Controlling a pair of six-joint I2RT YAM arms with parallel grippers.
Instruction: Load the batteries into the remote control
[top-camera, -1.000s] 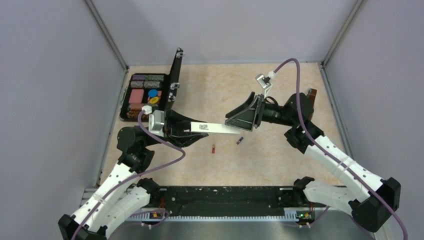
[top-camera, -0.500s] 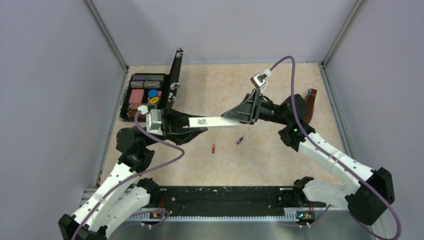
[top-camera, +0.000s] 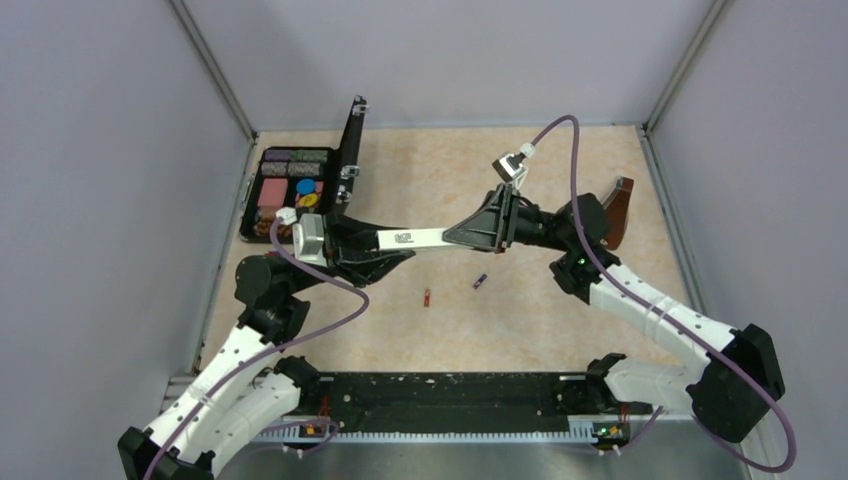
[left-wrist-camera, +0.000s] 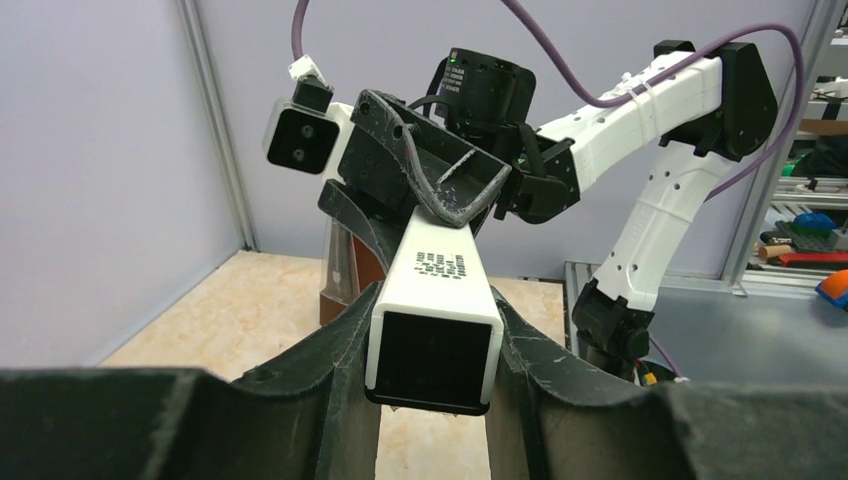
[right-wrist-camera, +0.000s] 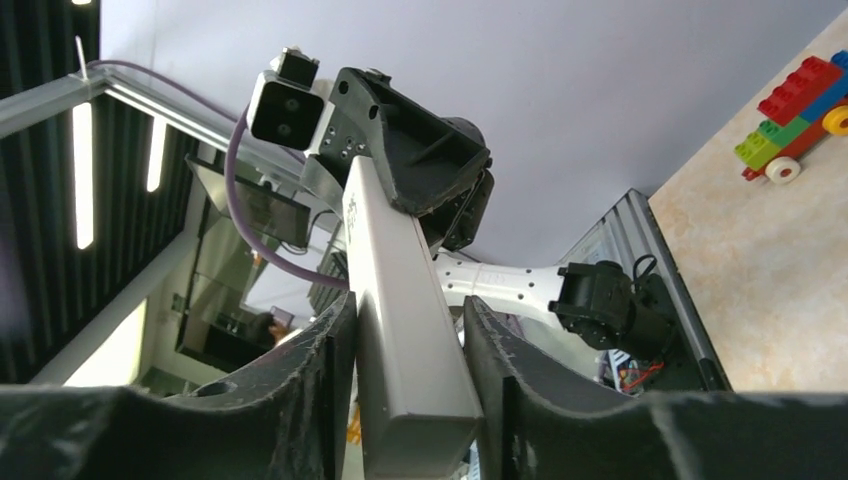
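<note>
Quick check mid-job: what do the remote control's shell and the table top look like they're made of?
Remote control: probably moulded plastic with a smooth white satin finish; the colour is even, the edges are crisp and straight, and one face carries small black print. Table top: looks like laminate or vinyl sheet, matte; it has a beige mottled, stone-like pattern with no glare. Neither is certain from looks alone.

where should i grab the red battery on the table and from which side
Take the red battery at its middle, from straight above, pinching across its round sides from left and right. It lies flat on the table with its long axis running roughly near to far, so that pinch spans its narrow width. The purple battery lies apart to its right, leaving room.
</note>
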